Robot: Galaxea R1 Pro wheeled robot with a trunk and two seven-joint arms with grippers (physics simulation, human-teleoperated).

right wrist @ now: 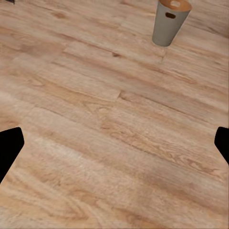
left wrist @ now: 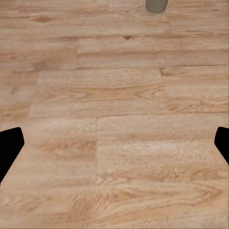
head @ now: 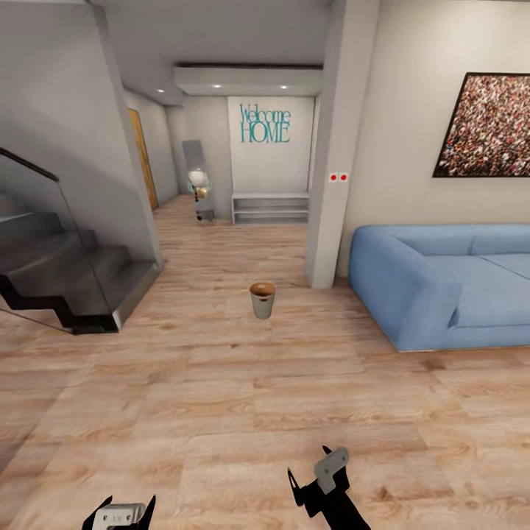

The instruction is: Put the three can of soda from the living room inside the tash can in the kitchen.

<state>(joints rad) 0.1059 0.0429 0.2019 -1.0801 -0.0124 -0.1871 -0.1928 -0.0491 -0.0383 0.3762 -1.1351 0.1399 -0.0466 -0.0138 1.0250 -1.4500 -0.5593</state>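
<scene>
No soda cans were in sight, none held | trash can stood on wooden floor near blue sofa | left gripper and right gripper: fingers wide, empty | all three cans seemingly left.

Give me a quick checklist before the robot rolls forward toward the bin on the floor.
1. Trash can upright on the wood floor: ok.
2. Floor between robot and bin free of obstacles: ok.
3. Left pincer open, holding nothing: ok.
4. Right pincer open, holding nothing: ok.
5. Soda can ready to drop: not ok, no can in either pincer.
6. Sofa off the straight path: ok.
</scene>
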